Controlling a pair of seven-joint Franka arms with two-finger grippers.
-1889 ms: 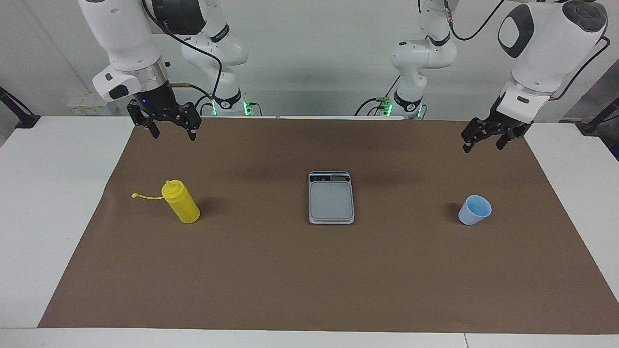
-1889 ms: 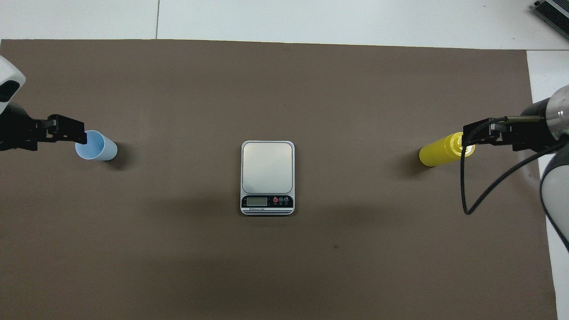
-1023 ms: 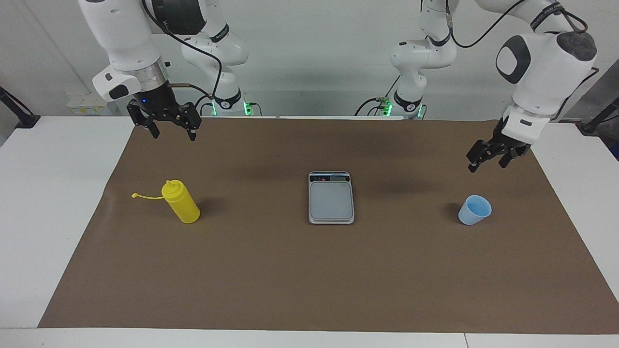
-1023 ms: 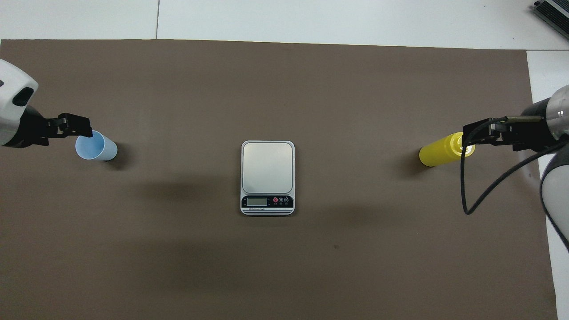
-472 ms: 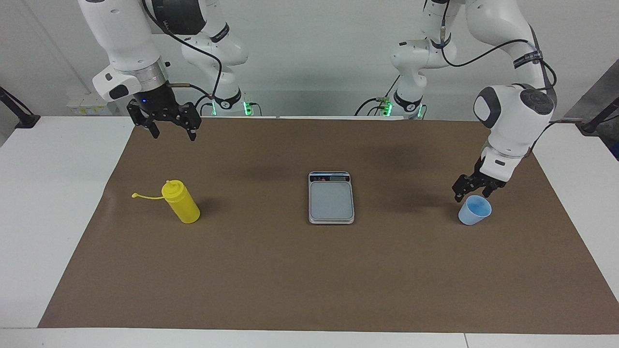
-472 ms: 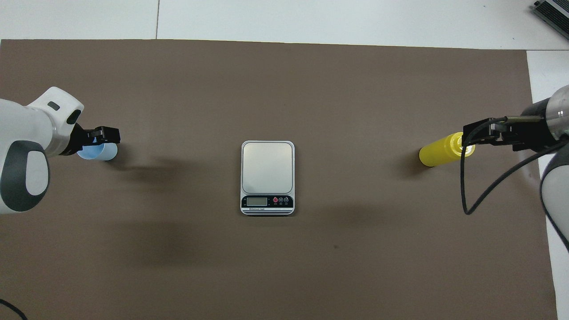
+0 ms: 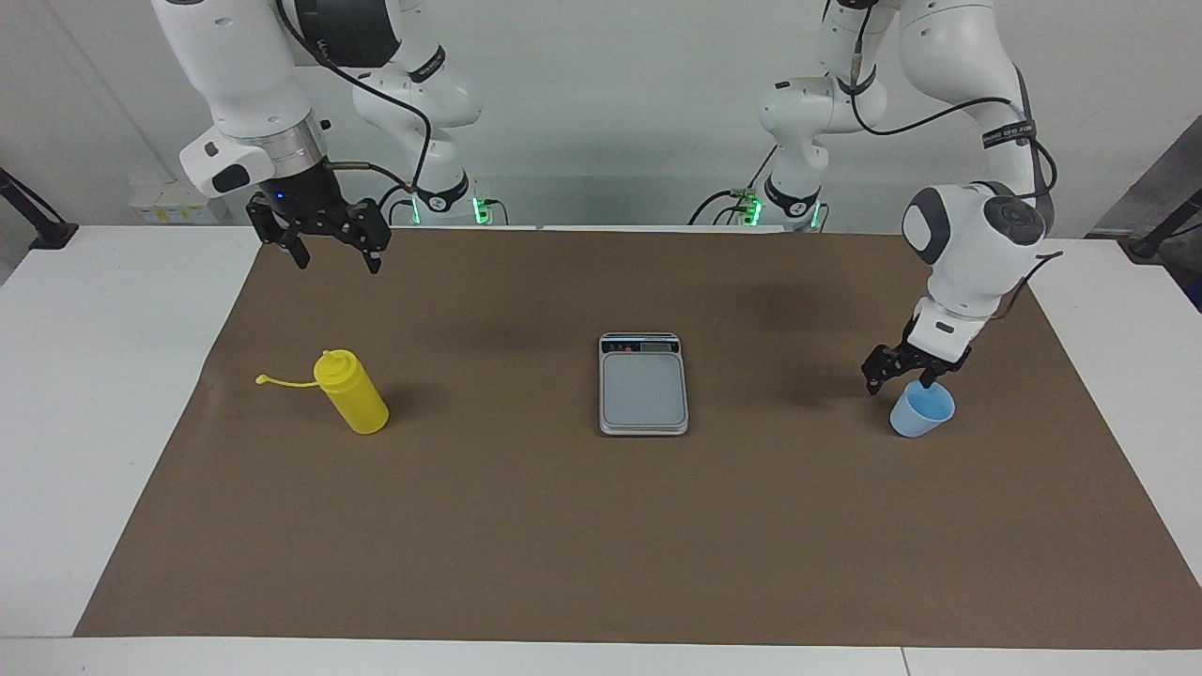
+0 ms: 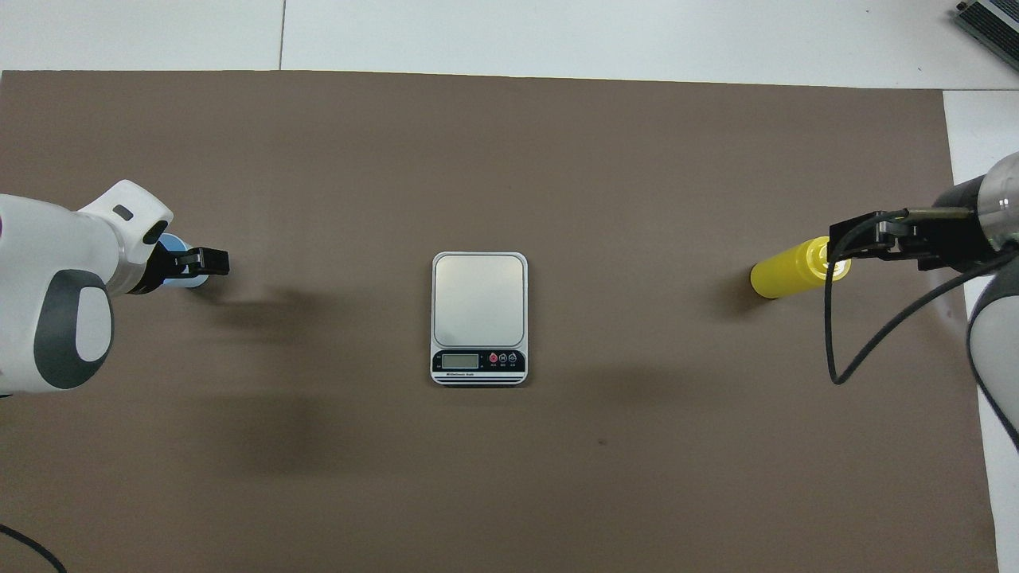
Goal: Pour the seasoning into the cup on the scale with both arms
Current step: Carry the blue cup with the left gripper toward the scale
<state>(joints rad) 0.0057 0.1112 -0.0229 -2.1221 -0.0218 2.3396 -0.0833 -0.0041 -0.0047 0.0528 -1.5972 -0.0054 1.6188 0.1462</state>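
Brown matting covers my worktop (image 7: pixel 56 376). Left claw (image 7: pixel 900 377) hangs wide just above the light, crushable cup (image 7: pixel 921 409); I'd grip its sides gently. Right claw (image 7: pixel 322 246) waits wide above the seasoning bottle (image 7: pixel 352 392).

Bare mat (image 7: pixel 789 526) around the scale (image 7: pixel 643 385), cup (image 7: pixel 921 410) and bottle (image 7: pixel 352 392) well apart.

The left tool (image 7: pixel 900 379) has dropped from high above the table to just over the cup (image 7: pixel 921 409)
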